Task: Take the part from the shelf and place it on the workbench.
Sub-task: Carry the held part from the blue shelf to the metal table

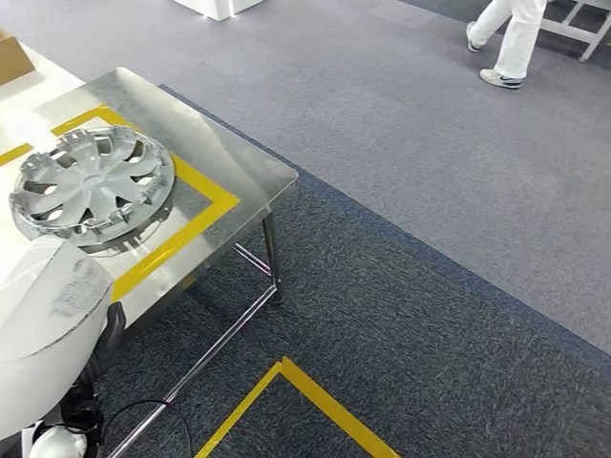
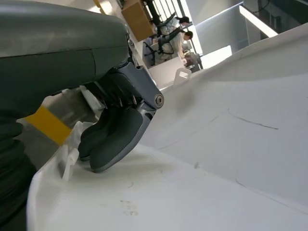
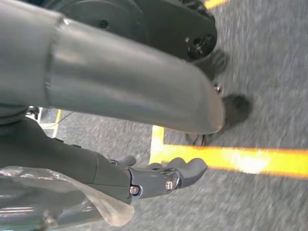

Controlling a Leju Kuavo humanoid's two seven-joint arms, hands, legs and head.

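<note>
The big white panel (image 2: 218, 159), broad, smooth, probably light yet unwieldy, rests under the left hand (image 2: 112, 137) with fingers pressed flat near its edge, short of the table (image 1: 238, 162), while the right hand (image 3: 163, 175) hangs empty, fingers loosely apart.

Hubcap (image 1: 92, 186) on workbench (image 1: 238, 172) top, bare steel along its right edge.

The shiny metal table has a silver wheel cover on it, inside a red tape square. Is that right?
Almost. The head view shows the wheel cover lying on the metal table, but the tape square around it is yellow, not red.
</note>
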